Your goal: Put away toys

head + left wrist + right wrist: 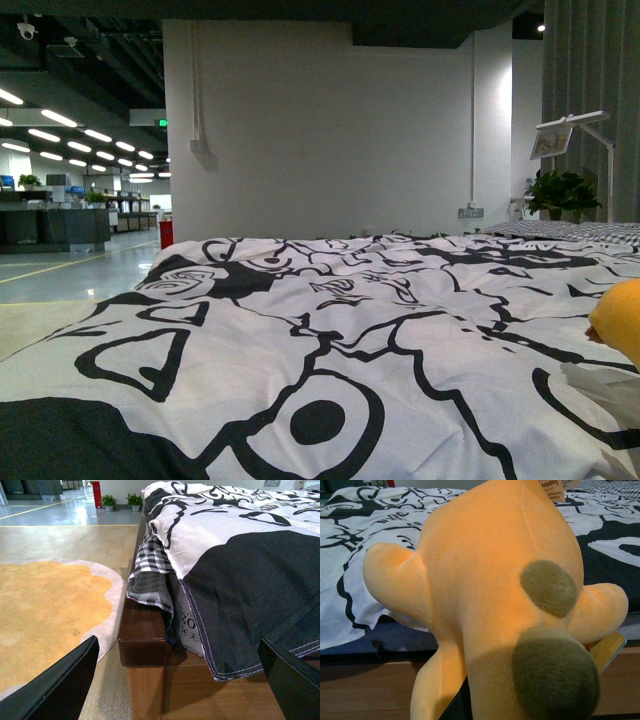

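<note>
An orange-yellow plush animal (490, 580) with olive-brown spots fills the right wrist view, held up in front of the bed's side. My right gripper (465, 707) is shut on it; only a dark sliver of a finger shows beneath the plush. In the front view just a rounded orange part of the plush animal (620, 320) peeks in at the right edge, above the duvet. My left gripper (180, 680) stands open with nothing between its black fingers (60, 685), low beside the bed's wooden corner post (142, 630).
A black-and-white patterned duvet (330, 340) covers the bed, hanging over its wooden frame (200, 690) above a checked sheet (150, 575). An orange rug (45, 610) lies on the floor beside the bed. A white wall (320, 130), a lamp (575, 130) and a potted plant (560, 190) stand behind.
</note>
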### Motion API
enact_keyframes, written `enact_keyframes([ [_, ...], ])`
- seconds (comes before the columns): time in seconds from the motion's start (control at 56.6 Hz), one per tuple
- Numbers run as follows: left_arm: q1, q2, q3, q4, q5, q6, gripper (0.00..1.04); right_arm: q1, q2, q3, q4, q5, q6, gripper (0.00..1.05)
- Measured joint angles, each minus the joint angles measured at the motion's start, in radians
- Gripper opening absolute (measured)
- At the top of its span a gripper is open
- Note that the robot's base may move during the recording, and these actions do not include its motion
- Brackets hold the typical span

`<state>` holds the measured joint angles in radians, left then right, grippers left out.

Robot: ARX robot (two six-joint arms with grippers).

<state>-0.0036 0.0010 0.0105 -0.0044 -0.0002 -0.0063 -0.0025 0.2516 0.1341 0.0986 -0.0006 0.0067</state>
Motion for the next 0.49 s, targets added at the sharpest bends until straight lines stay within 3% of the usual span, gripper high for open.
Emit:
enact_keyframes([
  [0.495, 0.000, 0.000, 0.000, 0.000, 0.000, 0.000, 0.98, 0.000, -0.186, -0.069, -0.107, 0.000, 0.000, 0.07],
])
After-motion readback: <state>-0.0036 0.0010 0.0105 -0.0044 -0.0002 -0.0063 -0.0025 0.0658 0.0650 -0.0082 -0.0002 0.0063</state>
